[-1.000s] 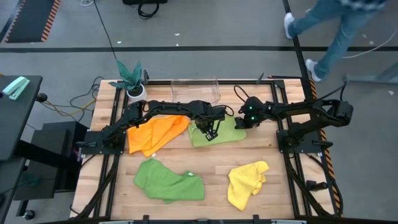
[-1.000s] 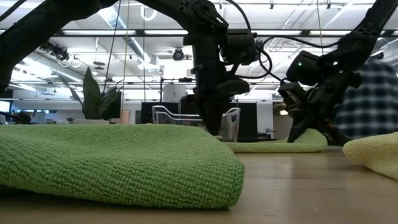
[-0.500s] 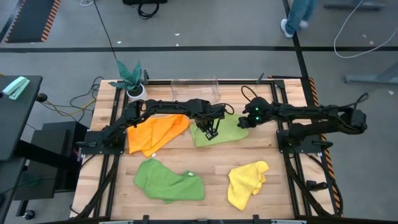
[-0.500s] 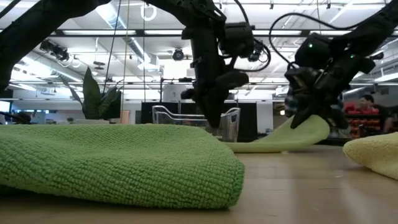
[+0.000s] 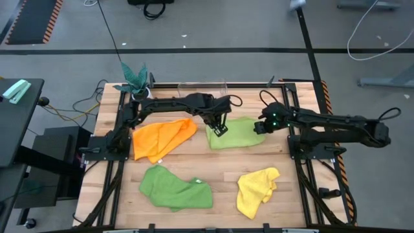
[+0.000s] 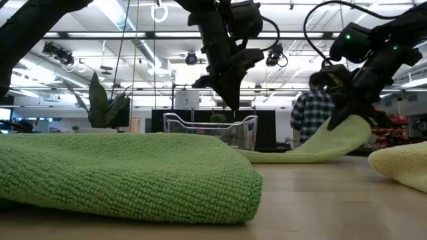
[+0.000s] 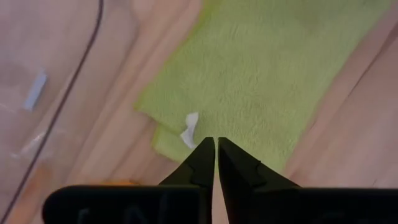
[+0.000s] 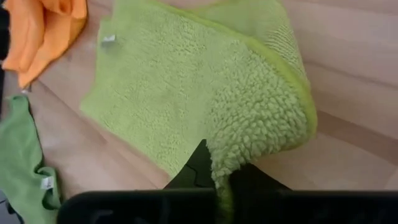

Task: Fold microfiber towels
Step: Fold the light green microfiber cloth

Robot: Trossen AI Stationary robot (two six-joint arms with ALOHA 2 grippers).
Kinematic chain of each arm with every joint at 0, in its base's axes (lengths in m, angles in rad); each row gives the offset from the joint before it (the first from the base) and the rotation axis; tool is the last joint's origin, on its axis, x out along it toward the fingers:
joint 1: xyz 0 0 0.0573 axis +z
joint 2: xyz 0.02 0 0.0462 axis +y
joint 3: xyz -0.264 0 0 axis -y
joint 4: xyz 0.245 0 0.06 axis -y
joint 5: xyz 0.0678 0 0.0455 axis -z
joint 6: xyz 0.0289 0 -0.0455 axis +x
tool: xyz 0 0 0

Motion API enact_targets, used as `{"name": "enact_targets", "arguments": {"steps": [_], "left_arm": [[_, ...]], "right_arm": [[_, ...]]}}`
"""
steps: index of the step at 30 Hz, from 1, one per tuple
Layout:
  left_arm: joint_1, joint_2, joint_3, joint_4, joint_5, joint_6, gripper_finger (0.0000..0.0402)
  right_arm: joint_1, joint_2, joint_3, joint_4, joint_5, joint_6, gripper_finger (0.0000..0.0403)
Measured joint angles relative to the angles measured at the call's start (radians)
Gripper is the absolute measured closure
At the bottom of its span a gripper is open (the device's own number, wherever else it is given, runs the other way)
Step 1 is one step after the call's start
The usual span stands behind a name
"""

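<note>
The light lime green towel [image 5: 236,133] lies spread at the table's far middle, with its white tag [image 7: 188,130] near its left edge. My right gripper [image 5: 262,127] is shut on its right end, which is raised off the wood [image 6: 347,130]. My left gripper [image 5: 220,128] hangs shut above the towel's left edge, well clear of it in the low view [image 6: 233,103], holding nothing. The orange towel [image 5: 162,139] lies rumpled at the left. The darker green towel [image 5: 174,188] and the yellow towel [image 5: 255,191] lie bunched near the front. My right gripper pinches the lime towel's right end [image 8: 249,149] between its two fingers, coming slanting down from the table's right side. That end is lifted and curls over the fingers. The rest of the towel [image 6: 293,155] slopes down and lies flat on the table.
A clear plastic bin [image 5: 202,92] stands at the far edge behind the lime towel, with a potted plant [image 5: 136,81] at the far left corner. Bare wood shows between the towels at the table's middle. A person [image 6: 308,117] stands in the room beyond.
My left gripper has risen off the lime towel and now hangs clear above its left edge. My right gripper has gone up and toward the table's right edge with the towel's right end, which has lifted. The whole towel has slid a little rightward.
</note>
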Motion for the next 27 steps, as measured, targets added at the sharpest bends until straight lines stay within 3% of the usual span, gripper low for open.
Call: {"name": "enact_targets", "arguments": {"steps": [8, 19, 27], "left_arm": [[0.025, -0.004, 0.000, 0.005, 0.000, 0.016, 0.0385], [0.071, -0.083, -0.002, 0.014, -0.008, 0.040, 0.0375], [0.123, -0.160, -0.002, 0.002, -0.041, 0.042, 0.0387]], "right_arm": [[0.048, 0.063, 0.154, -0.079, 0.065, -0.048, 0.0402], [0.113, 0.382, 0.303, -0.040, 0.032, -0.172, 0.0402], [0.201, 0.546, 0.425, 0.012, 0.031, -0.223, 0.0403]]}}
